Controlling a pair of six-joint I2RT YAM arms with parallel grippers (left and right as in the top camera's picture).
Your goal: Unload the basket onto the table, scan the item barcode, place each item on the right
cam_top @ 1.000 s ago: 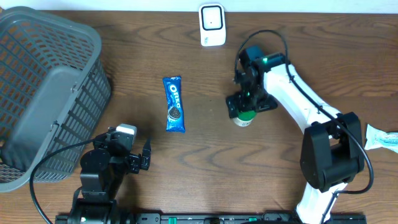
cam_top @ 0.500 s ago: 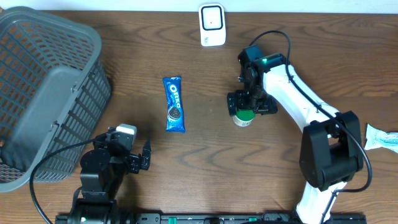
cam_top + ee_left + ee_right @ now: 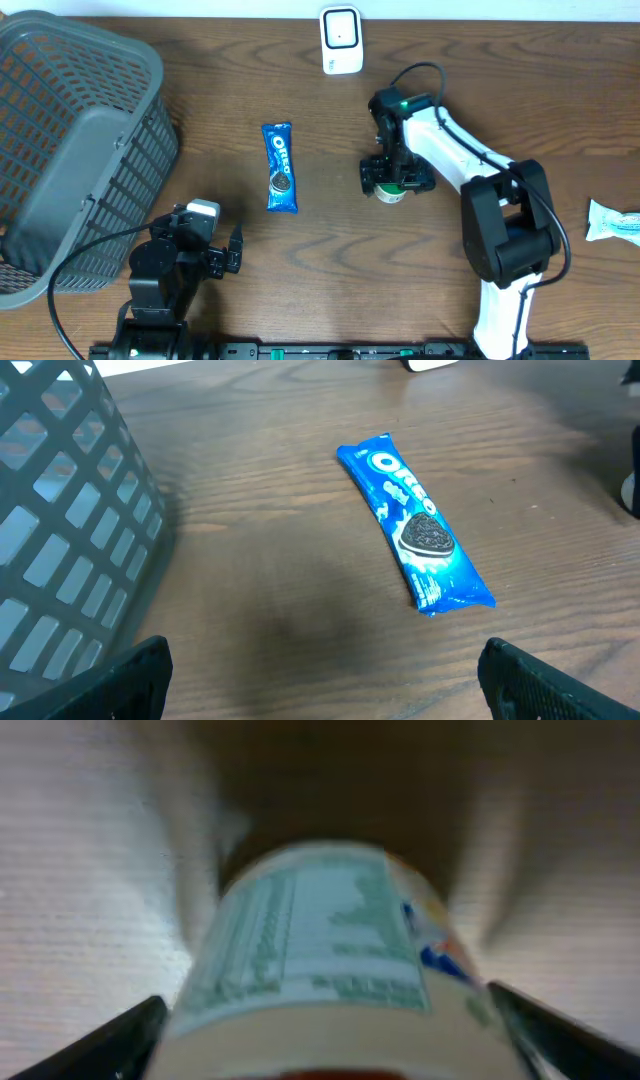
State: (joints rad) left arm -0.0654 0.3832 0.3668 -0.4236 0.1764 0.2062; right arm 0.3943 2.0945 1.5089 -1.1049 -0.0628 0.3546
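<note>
While the left pincer (image 3: 236, 250) hangs released near the front edge of the brown wooden desk (image 3: 330, 270), fingers spread wide with nothing between them, the right pincer (image 3: 392, 180) is down over a small round container with a green lid (image 3: 392, 193) in the middle of the desk. Seen from the right wrist, the container's printed label fills the gap between the two fingers (image 3: 120, 1040), all blurred; I cannot tell whether they are clenched on it or just beside it. A white barcode scanner (image 3: 341, 40) stands at the far edge, well apart. A blue Oreo biscuit packet (image 3: 281, 168) lies flat further left, near a grey plastic lattice basket (image 3: 70, 130).
</note>
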